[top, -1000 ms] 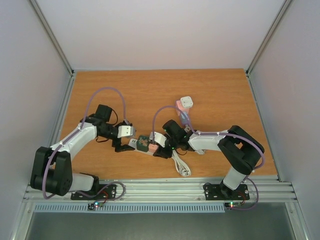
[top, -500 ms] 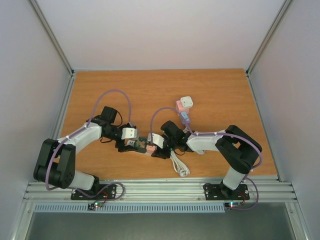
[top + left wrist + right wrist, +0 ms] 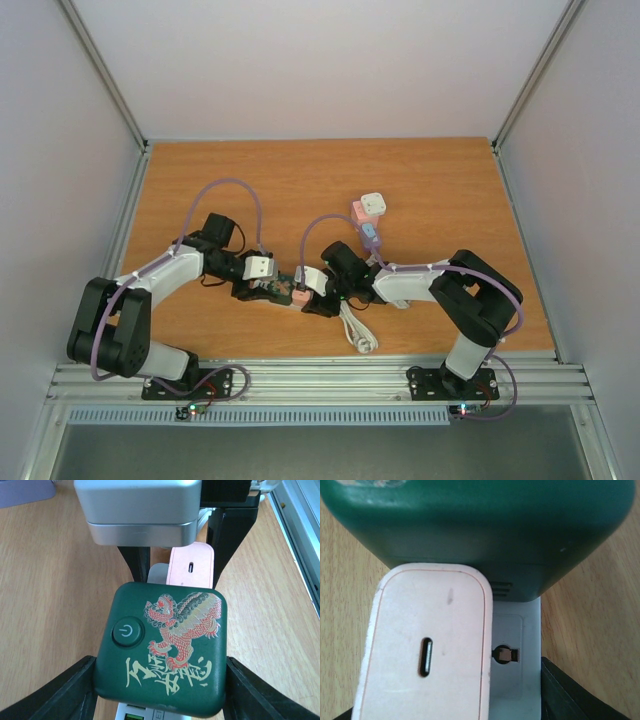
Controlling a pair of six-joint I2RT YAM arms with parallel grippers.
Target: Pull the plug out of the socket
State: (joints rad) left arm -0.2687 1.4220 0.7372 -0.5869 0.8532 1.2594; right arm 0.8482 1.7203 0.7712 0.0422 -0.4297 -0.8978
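Note:
A white socket strip (image 3: 520, 650) lies on the wooden table. A green plug (image 3: 165, 645) with a red dragon print and a power button sits in it, with a pale pink plug (image 3: 190, 566) right behind it. My left gripper (image 3: 161, 685) is shut on the green plug, one black finger (image 3: 75, 692) pressed against each side. My right gripper (image 3: 455, 705) holds the strip from the other end; one finger (image 3: 570, 695) lies against the strip's edge and the other is hidden under the pink plug (image 3: 427, 655). From above, both grippers (image 3: 262, 288) (image 3: 318, 298) meet over the strip.
A white cube adapter (image 3: 373, 205), a pink one (image 3: 358, 214) and a bluish one (image 3: 369, 235) lie behind the right arm. The strip's white cable (image 3: 358, 332) coils toward the near edge. Metal rails (image 3: 320, 378) run along the table's front.
My left arm has shifted slightly over the strip, and its jaws have closed from wide open onto the green plug's sides. The right arm has stayed put.

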